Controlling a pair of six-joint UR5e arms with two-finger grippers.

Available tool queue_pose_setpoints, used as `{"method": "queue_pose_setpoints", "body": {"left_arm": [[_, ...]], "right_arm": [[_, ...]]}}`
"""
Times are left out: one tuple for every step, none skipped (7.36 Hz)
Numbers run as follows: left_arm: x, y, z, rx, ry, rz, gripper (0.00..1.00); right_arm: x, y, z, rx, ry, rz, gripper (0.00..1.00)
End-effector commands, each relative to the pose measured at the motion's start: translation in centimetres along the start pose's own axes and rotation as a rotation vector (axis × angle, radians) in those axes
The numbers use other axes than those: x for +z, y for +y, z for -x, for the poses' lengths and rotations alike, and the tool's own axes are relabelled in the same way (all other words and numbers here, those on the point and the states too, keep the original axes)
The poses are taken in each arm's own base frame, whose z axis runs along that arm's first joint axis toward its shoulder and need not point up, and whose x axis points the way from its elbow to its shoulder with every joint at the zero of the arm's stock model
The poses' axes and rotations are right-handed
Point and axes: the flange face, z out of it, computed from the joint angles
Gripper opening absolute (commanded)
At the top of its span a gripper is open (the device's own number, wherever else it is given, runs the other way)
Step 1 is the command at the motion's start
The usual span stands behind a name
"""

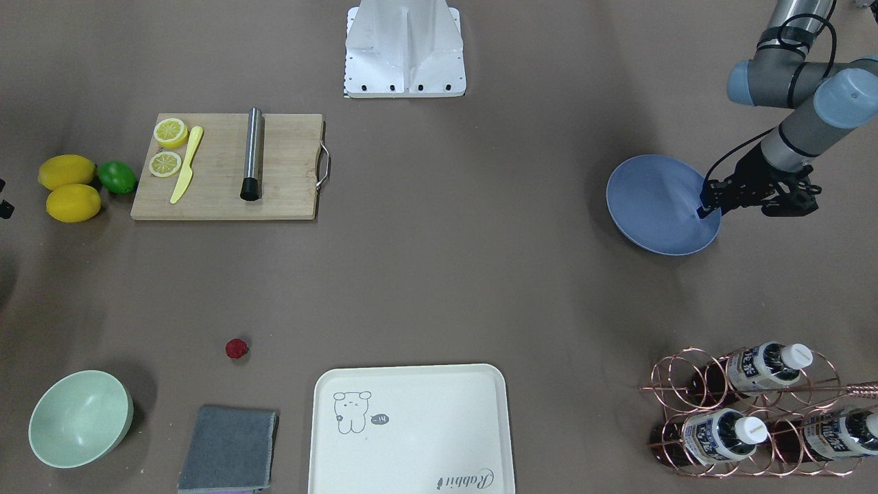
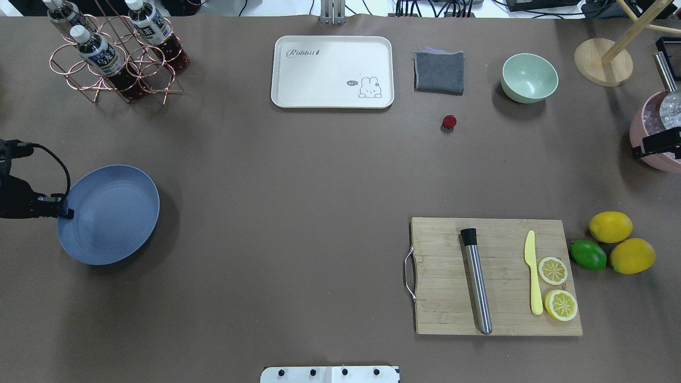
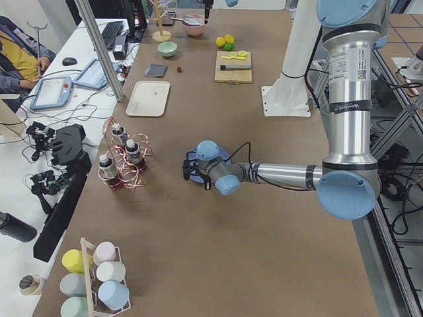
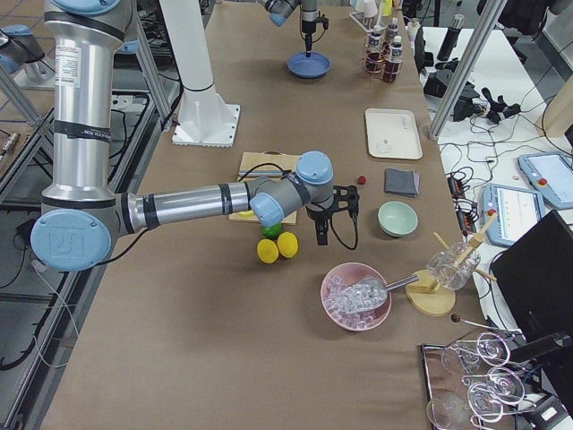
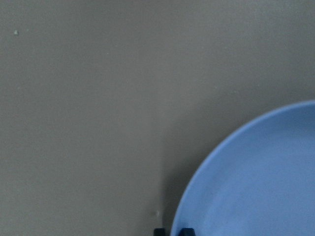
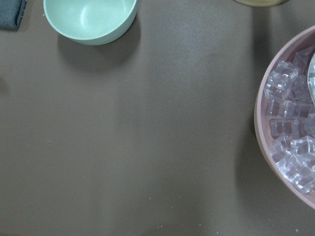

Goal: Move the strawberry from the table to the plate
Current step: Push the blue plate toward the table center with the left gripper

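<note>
The strawberry (image 1: 236, 348) (image 2: 449, 122), small and dark red, lies alone on the brown table (image 2: 298, 202) just off the grey cloth, toward the middle of the table. The blue-grey plate (image 1: 651, 206) (image 2: 111, 213) sits far off on the robot's left, and nothing is in it. My left gripper (image 1: 705, 208) (image 2: 68, 213) is shut on the plate's rim; the left wrist view shows its two tips (image 5: 172, 231) pinching the plate's (image 5: 256, 182) edge. My right gripper (image 2: 657, 144) (image 4: 336, 219) hangs open above bare table near the pink ice bowl, well away from the strawberry (image 4: 361, 179).
A mint-green bowl (image 2: 529, 77), grey cloth (image 2: 439, 72) and cream tray (image 2: 332, 72) line the far side. A cutting board (image 2: 441, 266) holds a steel rod, a yellow knife and lemon slices, with lemons (image 2: 611, 226) and a lime beside it. A copper bottle rack (image 2: 114, 53) stands far left, and a pink ice bowl (image 6: 290, 142) far right.
</note>
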Motion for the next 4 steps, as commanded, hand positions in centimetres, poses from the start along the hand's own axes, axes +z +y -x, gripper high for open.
{"method": "queue_pose_setpoints", "body": {"left_arm": [[-3.2, 0.2, -3.9, 0.007, 0.083, 0.035, 0.00], [-5.2, -0.8, -8.9, -0.050, 0.104, 0.031, 0.00], [-6.6, -2.1, -15.4, -0.109, 0.130, 0.030, 0.00], [-6.8, -0.5, -22.9, -0.148, 0.188, 0.056, 0.00]], "right_arm": [[-0.1, -1.6, 1.4, 0.008, -0.007, -0.007, 1.00], [0.0, -3.5, 3.9, 0.008, -0.009, 0.002, 1.00], [0.9, -5.5, 7.4, -0.004, -0.015, 0.022, 1.00], [2.5, -7.7, 11.4, 0.028, -0.030, 0.034, 1.00]]}}
